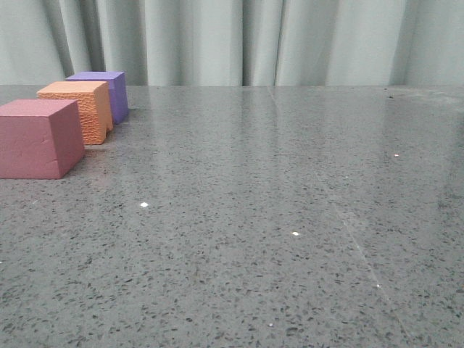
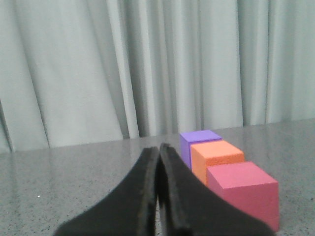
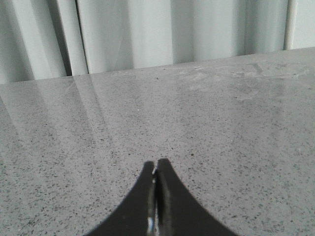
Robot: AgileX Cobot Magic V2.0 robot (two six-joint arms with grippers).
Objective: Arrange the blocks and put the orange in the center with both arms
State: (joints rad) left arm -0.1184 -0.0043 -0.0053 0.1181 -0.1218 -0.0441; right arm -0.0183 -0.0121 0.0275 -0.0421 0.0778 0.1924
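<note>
Pink-red cube (image 1: 38, 138) nearest at far left of the grey speckled table (image 1: 275, 239), orange cube (image 1: 78, 109) just behind it in the middle, purple cube (image 1: 101, 93) farthest, in one row. We see no arms from the front; only wrist views show the left gripper (image 2: 158, 150) and right gripper (image 3: 156, 164), both clenched on nothing.

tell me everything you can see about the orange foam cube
The orange foam cube is bright, matte and finely pebbled, its side face looking rough and dimpled. It sits upright on the grey speckled table at the far left, the middle one of a three-cube row, between the pink-red foam cube nearer the camera and the purple foam cube behind. Neither gripper holds it.
</note>
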